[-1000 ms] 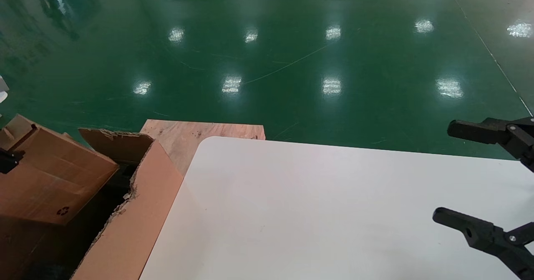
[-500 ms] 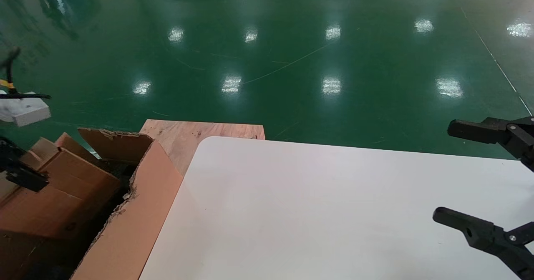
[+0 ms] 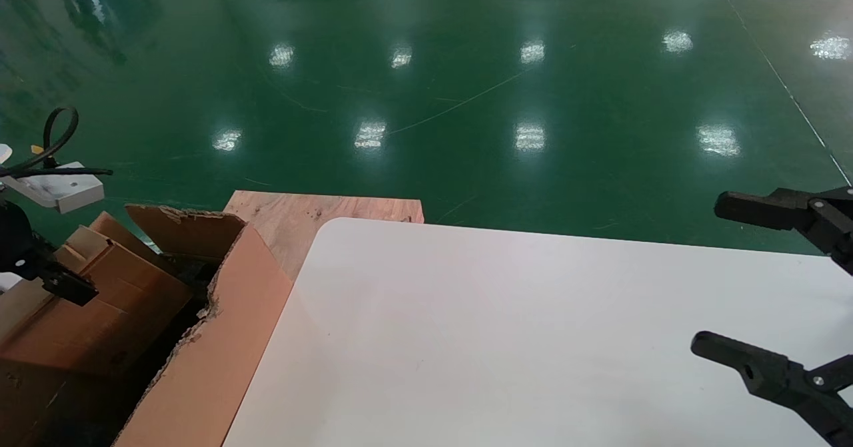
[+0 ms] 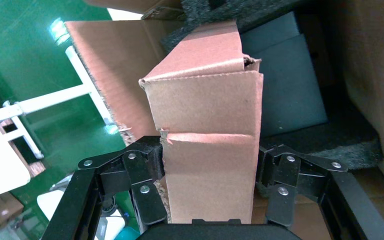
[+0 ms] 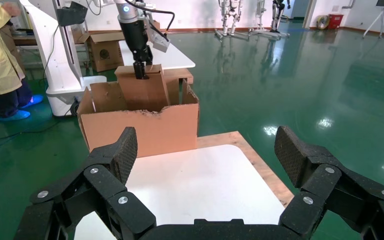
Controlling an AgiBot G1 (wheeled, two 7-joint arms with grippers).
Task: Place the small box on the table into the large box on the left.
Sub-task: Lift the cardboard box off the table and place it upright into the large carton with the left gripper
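left end effector (image 4: 207,172) clamped on small box (image 4: 207,135), partly inside large box (image 3: 213,340)

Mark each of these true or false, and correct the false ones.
1. The left hand is shut on the small box. True.
2. The small box lies flat on the table. False: it is held partly inside the large box, above the dark foam.
3. The right hand grips a carton. False: it is open and holds nothing, hovering over the table.
4. The large box has ragged, torn edges. True.
5. The large box stands beside the table's left edge. True.
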